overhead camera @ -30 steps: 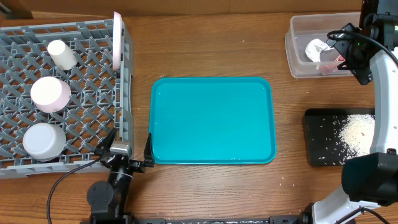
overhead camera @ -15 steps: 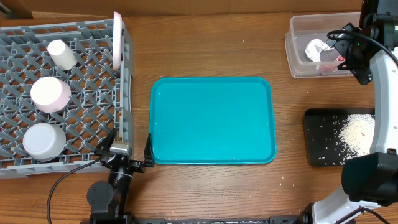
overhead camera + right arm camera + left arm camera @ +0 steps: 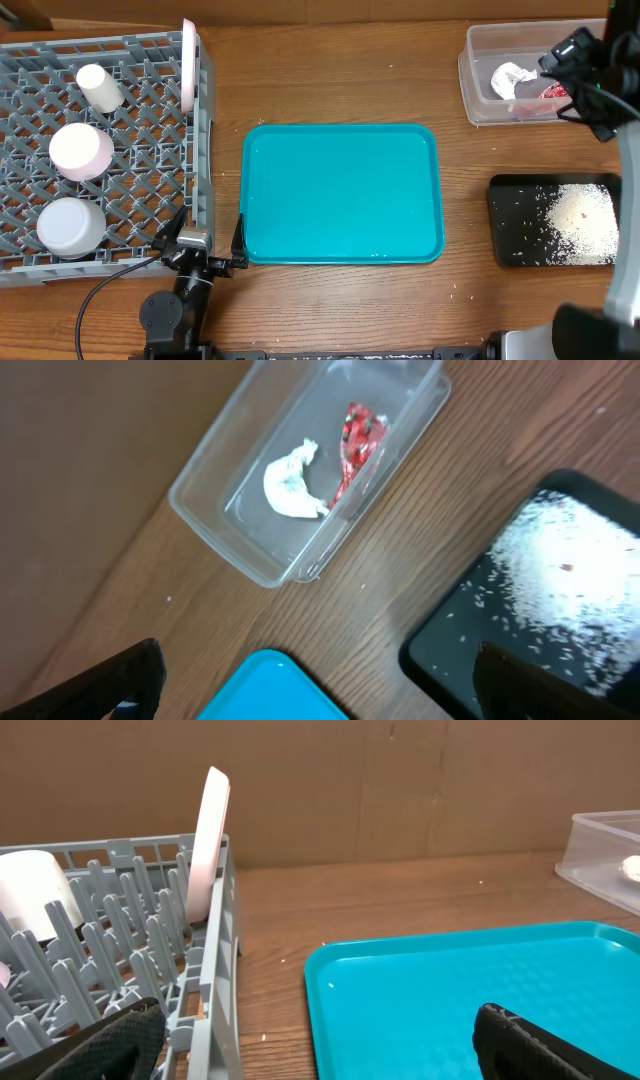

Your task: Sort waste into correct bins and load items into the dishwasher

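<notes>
dish rack point(image 3: 203, 140): seen at 9 o'clock on the worktop point(image 3: 330, 80); grey, with a lattice floor and low walls.
cup point(image 3: 99, 87): found tilted at the rack's 12 o'clock.
two bowls point(image 3: 81, 150): one is set at the rack's 9 o'clock, just below the cup; the other point(image 3: 70, 226) is set at 7 o'clock.
plate point(image 3: 188, 65): stood on edge against the rack's wall at 1 o'clock.
left fingers point(image 3: 100, 1045): spread wide, nothing pinched; held low at the rack's 5 o'clock corner, just beside the teal tray.
teal tray point(image 3: 342, 193): laid flat at the worktop's centre.
clear tub point(image 3: 480, 70): placed at 2 o'clock; the napkin point(image 3: 509, 77) and the red wrapper point(image 3: 548, 92) are seen inside, side by side.
right fingers point(image 3: 120, 680): spread wide, nothing pinched; held above the tub's 3 o'clock end.
black tray point(image 3: 505, 225): placed at 4 o'clock; the crumbs point(image 3: 585, 218) are heaped towards its 3 o'clock side, with loose grains scattered around the heap.
</notes>
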### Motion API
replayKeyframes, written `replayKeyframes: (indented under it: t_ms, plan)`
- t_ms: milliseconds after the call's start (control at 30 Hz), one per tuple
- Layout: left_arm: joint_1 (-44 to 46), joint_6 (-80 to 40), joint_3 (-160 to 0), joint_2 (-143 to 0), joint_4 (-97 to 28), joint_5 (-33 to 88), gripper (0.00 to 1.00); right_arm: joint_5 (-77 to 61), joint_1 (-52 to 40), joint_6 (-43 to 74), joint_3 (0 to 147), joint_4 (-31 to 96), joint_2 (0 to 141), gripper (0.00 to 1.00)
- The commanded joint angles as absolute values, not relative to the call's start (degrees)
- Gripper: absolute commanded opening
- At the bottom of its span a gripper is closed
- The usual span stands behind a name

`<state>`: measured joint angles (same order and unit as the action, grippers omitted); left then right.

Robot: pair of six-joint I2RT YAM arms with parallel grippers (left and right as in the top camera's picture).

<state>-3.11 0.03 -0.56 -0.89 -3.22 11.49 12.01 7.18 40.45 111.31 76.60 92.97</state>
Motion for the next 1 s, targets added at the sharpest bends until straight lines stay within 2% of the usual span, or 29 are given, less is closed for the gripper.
replayKeyframes:
  t_ms: [0,133,300,500,567,967]
  plan:
    - [-3.4,0.7,-0.3,-0.3,-3.2,11.0,1.00,15.0,7.1,40.2,111.6,77.8,89.3,1.00]
    - [-3.4,0.7,-0.3,-0.3,-3.2,11.0,1.00,13.8,7.1,40.2,110.7,76.9,87.3,1.00]
    - [-3.4,0.7,-0.3,-0.3,-3.2,11.0,1.00,10.5,5.1,37.1,101.6,67.5,81.7,1.00]
    - [-3.4,0.7,-0.3,-0.3,-3.2,11.0,1.00,9.3,-0.2,37.0,78.7,47.4,69.4,1.00]
    - [-3.4,0.7,-0.3,-0.3,-3.2,11.0,1.00,8.4,-2.0,37.0,66.0,37.4,62.5,1.00]
    - [-3.4,0.7,-0.3,-0.3,-3.2,11.0,1.00,-0.2,-2.6,37.0,22.7,1.4,38.7,1.00]
